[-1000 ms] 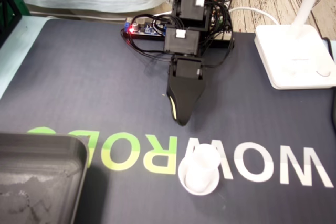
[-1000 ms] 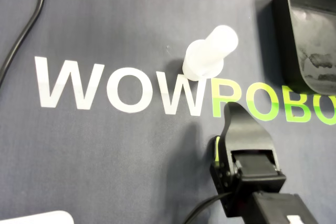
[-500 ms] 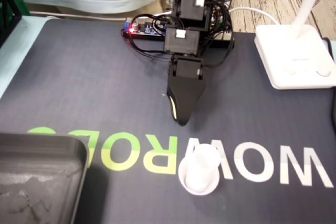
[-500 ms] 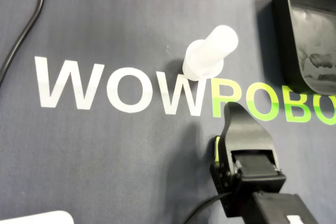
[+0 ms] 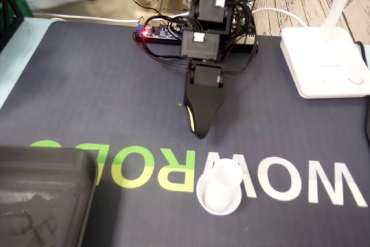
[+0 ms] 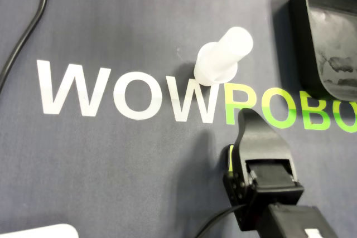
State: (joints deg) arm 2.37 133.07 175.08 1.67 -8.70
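A small translucent white cup (image 5: 219,189) stands upright on the dark mat, on the white letters "WOW". In the overhead view the cup (image 6: 223,59) sits just above the join of the white and green letters. My black gripper (image 5: 199,133) points down at the mat a short way behind the cup, not touching it. A yellow-green strip runs along one jaw edge. The jaws are part open with nothing between them. Seen from overhead, the gripper (image 6: 248,116) tip is below and slightly right of the cup.
A black tray (image 5: 46,160) fills the near left corner in the fixed view and appears as a tray (image 6: 298,26) at top right overhead. A white lamp base (image 5: 324,62) stands at the back right. A controller board (image 5: 156,32) and cables lie behind the arm.
The arm, cup and tray have not moved. The pale cloth shape at the back edge of the fixed view has drifted off to the left.
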